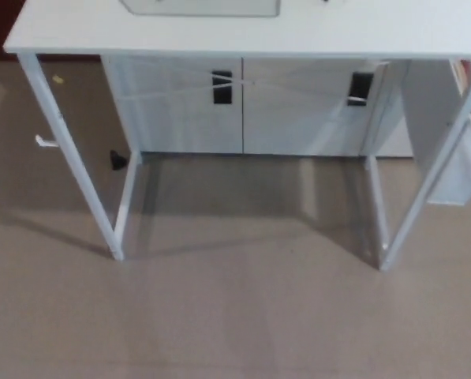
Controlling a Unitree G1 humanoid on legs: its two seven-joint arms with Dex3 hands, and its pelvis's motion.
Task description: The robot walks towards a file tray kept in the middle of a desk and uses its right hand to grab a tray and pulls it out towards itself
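A white desk [298,31] fills the top of the head view, its top seen from above and its white legs [77,166] standing on the floor. At the very top edge, in the middle of the desk, the near edge of a flat grey-white object [199,8] shows; it may be the file tray's base, most of it cut off by the frame. Neither of my hands shows in the picture.
White cabinets with black handles [221,87] stand behind the desk. A white panel or bag [464,166] hangs at the desk's right side. A small black object [118,160] lies on the floor by the left legs. Grey-beige floor [235,316] spreads before the desk.
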